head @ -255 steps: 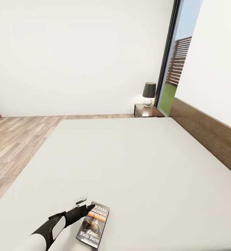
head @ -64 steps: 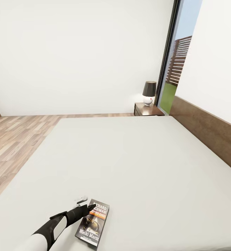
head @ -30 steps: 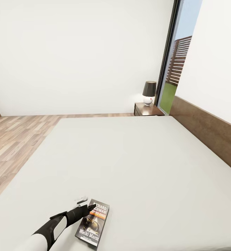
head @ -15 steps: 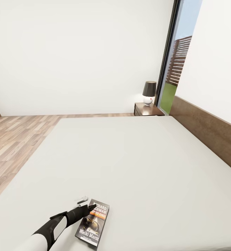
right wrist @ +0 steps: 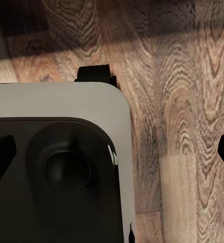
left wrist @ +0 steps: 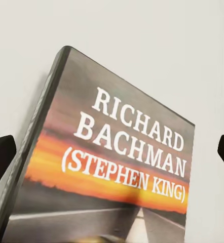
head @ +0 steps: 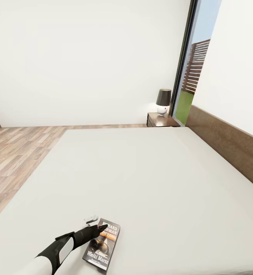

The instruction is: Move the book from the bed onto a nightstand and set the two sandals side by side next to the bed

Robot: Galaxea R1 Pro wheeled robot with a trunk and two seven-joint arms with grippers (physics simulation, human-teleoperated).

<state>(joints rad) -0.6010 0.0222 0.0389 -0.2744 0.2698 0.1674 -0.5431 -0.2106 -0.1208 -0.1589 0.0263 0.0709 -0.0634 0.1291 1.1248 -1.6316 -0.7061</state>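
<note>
The book lies flat near the front edge of the bed, its dark cover with the orange band facing up. My left gripper is at the book's far end, low over the mattress. In the left wrist view the book sits close up between the two black fingertips, which stand wide apart: the left gripper is open and holds nothing. A nightstand stands beyond the bed's far corner. My right gripper is open, hanging over the wood floor. The sandals are out of view.
A dark-shaded lamp stands on the nightstand. The brown headboard runs along the bed's right side, with the tall window behind it. Wood-plank floor lies left of the bed. The robot's base is under the right wrist.
My left gripper has crept slightly further over the book's far end, covering more of the title's first letters. The book has not moved.
</note>
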